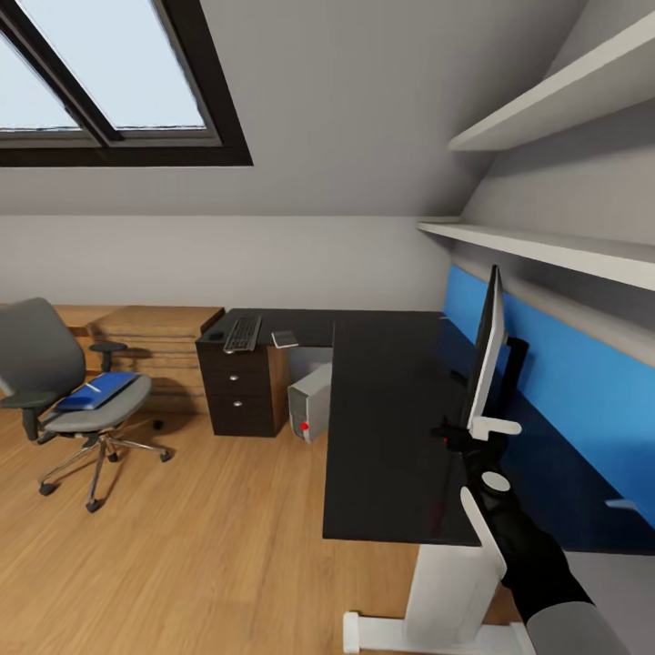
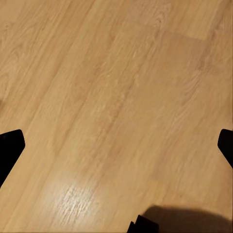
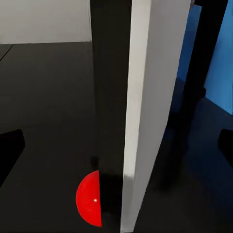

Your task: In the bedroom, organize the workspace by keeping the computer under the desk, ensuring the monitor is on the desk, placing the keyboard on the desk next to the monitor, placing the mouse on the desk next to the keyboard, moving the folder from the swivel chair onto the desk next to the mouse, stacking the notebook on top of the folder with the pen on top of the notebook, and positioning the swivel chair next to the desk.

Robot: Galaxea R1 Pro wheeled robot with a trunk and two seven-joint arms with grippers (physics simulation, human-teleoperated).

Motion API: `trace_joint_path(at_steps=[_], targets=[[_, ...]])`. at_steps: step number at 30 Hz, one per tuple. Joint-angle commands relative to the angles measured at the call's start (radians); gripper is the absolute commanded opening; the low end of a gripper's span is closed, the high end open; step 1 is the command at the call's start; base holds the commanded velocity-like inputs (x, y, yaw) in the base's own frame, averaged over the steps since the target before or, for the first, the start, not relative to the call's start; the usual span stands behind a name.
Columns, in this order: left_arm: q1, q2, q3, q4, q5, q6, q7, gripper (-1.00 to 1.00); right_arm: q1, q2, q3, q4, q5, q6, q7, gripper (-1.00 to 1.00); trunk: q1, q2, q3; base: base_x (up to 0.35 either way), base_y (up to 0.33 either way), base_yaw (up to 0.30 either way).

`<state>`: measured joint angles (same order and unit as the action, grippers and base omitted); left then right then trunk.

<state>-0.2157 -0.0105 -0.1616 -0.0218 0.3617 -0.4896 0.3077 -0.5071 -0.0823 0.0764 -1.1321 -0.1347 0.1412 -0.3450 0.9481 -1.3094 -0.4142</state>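
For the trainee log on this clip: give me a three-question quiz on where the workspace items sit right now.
1. True or false: the folder lies on the swivel chair.
2. The keyboard rests on: A) floor B) desk C) shelf
3. Fill in: the computer stands ___ the desk.

Key: 1 true; 2 B; 3 under. Bonus fact: the right gripper is at the monitor, fingers apart.

Monitor [image 1: 485,350] upright at bench [image 1: 391,437] right; keyboard [image 1: 242,333] far left; computer [image 1: 310,401] beneath; folder [image 1: 96,390] on swivel chair [image 1: 55,382], leftward.
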Motion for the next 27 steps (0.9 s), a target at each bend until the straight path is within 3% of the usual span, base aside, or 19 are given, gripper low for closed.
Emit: trace_joint_path(at_steps=[1,11,21,27], targets=[[-0.001,0.000,-0.009,0.000,0.005,-0.002,0.006,1.00,-0.001,-0.002,0.004,-0.001,-0.008,0.002,-0.009,1.00,0.000,-0.001,-0.001,0.072,0.007,0.000],[-0.001,-0.001,-0.009,0.000,0.005,0.001,0.005,1.00,-0.001,-0.007,0.002,-0.003,-0.006,0.000,-0.011,1.00,0.000,-0.001,-0.001,0.183,0.001,0.000],[-0.001,-0.001,-0.009,0.000,0.005,0.003,0.005,1.00,-0.001,-0.008,-0.001,-0.003,-0.006,0.000,-0.011,1.00,0.000,-0.001,-0.001,0.018,0.000,-0.004],[-0.001,-0.002,-0.009,0.000,0.005,0.003,0.005,1.00,-0.001,-0.008,-0.014,-0.002,-0.006,0.000,-0.011,1.00,0.000,-0.001,0.005,0.000,0.000,-0.146]])
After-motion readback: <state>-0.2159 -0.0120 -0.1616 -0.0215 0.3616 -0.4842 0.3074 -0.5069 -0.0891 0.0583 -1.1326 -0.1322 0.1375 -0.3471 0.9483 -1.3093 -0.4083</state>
